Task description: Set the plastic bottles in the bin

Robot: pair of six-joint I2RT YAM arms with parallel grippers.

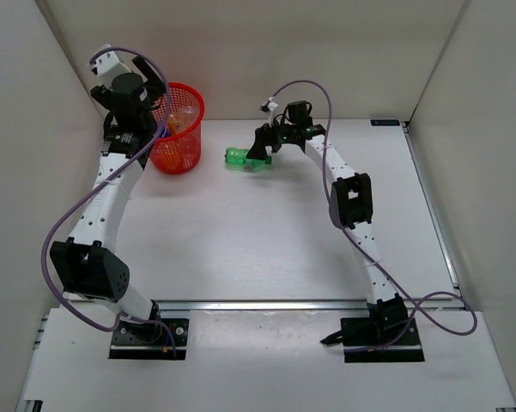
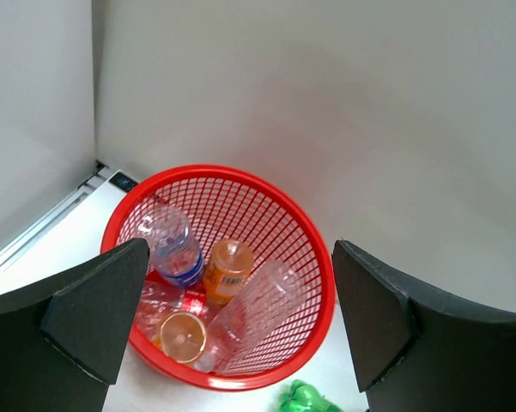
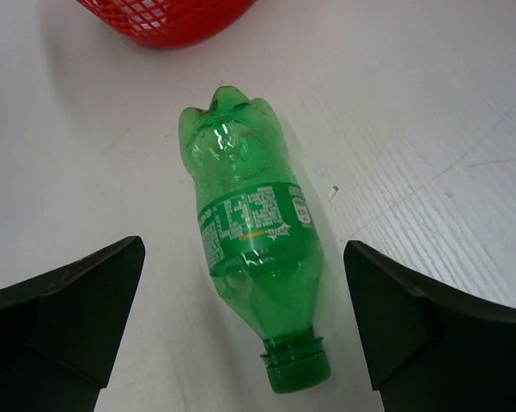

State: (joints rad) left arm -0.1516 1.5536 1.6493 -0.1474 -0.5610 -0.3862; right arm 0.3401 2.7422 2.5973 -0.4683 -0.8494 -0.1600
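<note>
The right gripper stood wide open, low over the table, with one dark finger on each side of the green bottle and neither touching it. The bottle lay flat on its side between them, its green cap still on, its capped neck toward the wrist camera and its lobed base pointing at the red mesh bin. A bare strip of table separated the bottle from the bin. From above, this arm reached in from the right, bent at the elbow, with a purple cable looping over it.

The left gripper was also spread wide and held nothing, hanging above the bin and looking down into it. Five bottles lay heaped inside: a clear blue-labelled bottle, an orange bottle beside it, a plain clear bottle slanting along the right wall, a second orange bottle seen end-on, and a clear red-labelled bottle partly hidden beneath the others. The bin stood at the table's far left, near the white side wall.
</note>
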